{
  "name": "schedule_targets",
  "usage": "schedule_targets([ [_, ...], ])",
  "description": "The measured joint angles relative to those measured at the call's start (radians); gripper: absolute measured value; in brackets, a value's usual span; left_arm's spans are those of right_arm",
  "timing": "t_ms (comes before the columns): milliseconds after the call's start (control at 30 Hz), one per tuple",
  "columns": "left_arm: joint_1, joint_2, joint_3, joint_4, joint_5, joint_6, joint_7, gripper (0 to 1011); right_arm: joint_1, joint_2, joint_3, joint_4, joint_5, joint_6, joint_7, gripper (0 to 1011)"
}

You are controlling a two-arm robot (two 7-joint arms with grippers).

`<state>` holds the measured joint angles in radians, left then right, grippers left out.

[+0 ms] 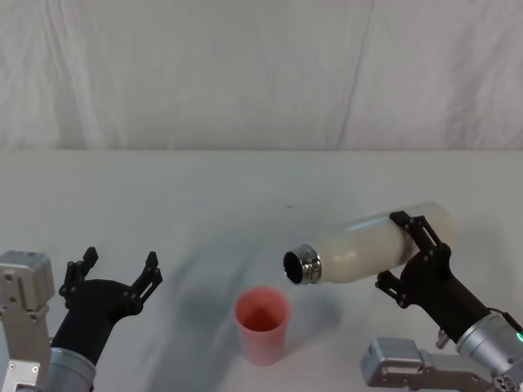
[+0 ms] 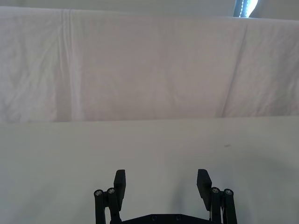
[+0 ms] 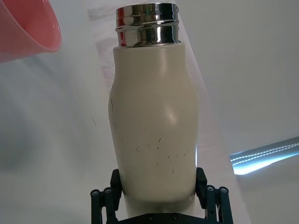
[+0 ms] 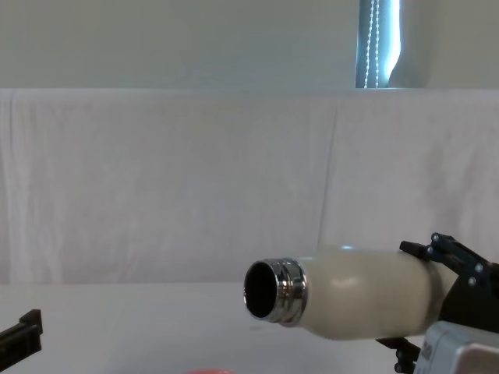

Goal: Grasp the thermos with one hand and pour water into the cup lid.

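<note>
My right tool (image 1: 413, 249) grips the speckled cream thermos (image 1: 368, 247) sideways, steel neck above the pink cup lid (image 1: 261, 325); left tool (image 1: 114, 265) gapes wide.

soft, even light fills my views. a bright strip glows at the chest view's upper right. my thermos (image 3: 154, 121) neck throws sharp highlights; the cup lid (image 3: 25, 30) blurs at the wrist frame's upper left. grey shadows smear the table (image 1: 204, 204).
</note>
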<state>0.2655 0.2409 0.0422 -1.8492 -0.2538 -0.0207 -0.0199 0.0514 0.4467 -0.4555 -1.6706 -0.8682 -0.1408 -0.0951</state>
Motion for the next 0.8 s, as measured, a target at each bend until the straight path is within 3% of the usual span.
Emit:
schedule_targets([
  [800,0.000,0.000,0.000,0.000,0.000,0.000,0.000,1001,0.064,-0.008,-0.069,0.042,-0.048,0.035,0.008,955],
])
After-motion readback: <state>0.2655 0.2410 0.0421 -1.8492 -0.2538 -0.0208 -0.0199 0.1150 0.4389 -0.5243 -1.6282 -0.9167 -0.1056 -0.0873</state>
